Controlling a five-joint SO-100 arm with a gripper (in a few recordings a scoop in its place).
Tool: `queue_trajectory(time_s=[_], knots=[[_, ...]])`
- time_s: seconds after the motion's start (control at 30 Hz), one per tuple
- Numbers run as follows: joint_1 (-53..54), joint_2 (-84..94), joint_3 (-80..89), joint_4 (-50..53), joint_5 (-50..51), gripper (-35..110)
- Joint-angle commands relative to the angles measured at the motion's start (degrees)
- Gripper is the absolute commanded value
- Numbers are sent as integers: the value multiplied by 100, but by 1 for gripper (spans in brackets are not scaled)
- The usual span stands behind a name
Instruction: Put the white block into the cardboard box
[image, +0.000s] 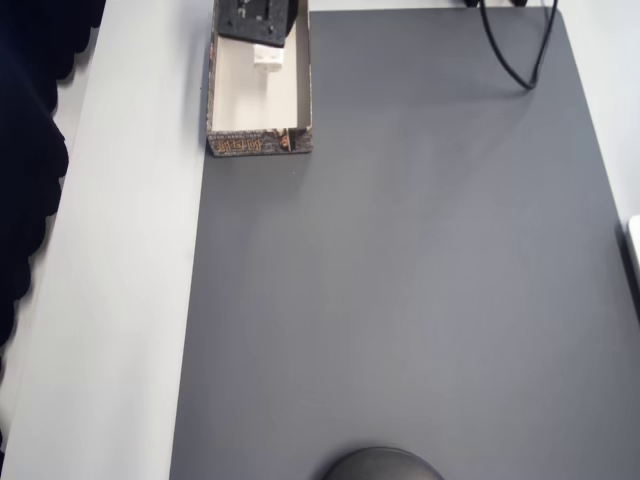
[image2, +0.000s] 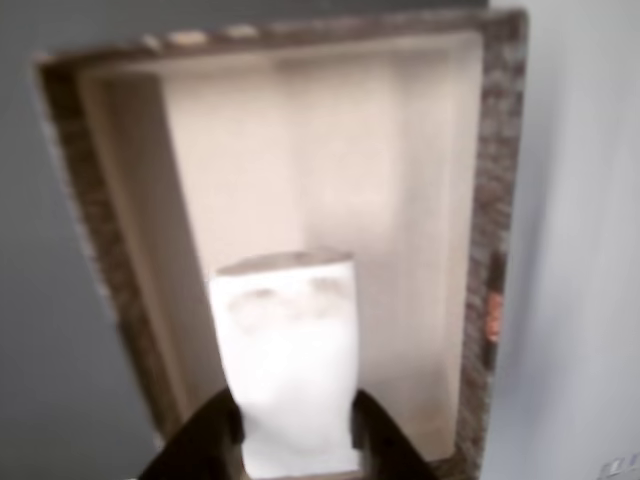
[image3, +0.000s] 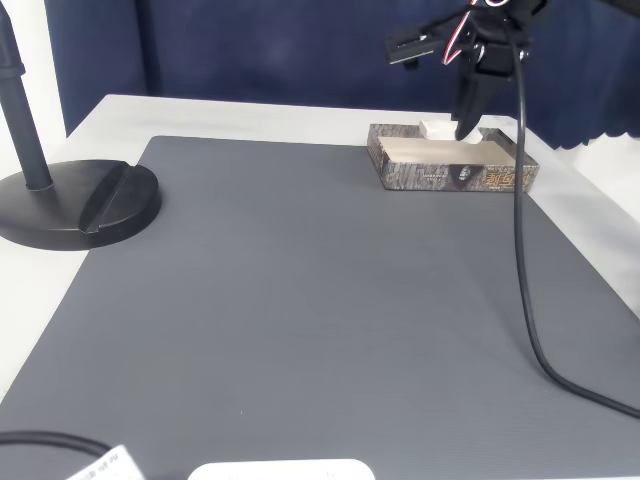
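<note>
The cardboard box (image: 259, 143) lies at the grey mat's top left corner in the overhead view, cream inside with dark patterned walls (image3: 450, 177). My gripper (image: 264, 42) reaches down into its far end. The white block (image: 268, 57) sits between my black fingers (image2: 215, 435), lying roughly level, its free end inside the box (image2: 500, 200) in the wrist view. From the fixed view the white block (image3: 437, 129) pokes just above the box rim beside my gripper (image3: 463, 130). Whether the block touches the box floor I cannot tell.
A grey mat (image: 400, 300) covers most of the white table (image: 130, 250). A black stand with a round base (image3: 80, 205) sits at the left in the fixed view. A black cable (image3: 525, 250) hangs from the arm across the mat's right side.
</note>
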Motion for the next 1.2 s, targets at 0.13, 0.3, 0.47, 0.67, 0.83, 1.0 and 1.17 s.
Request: queue_trajectory(time_s=[0.13, 0.3, 0.47, 0.67, 0.83, 1.0, 1.17], knots=[[105, -334, -888, 35, 176, -2], [114, -624, -1099, 35, 185, -2], [158, -905, -1371, 35, 185, -2], [158, -1178, -1573, 26, 176, -2], [114, -1274, -1652, 18, 79, -2], [97, -1257, -1652, -18, -229, -1], [79, -1239, -1661, -88, -325, 5]])
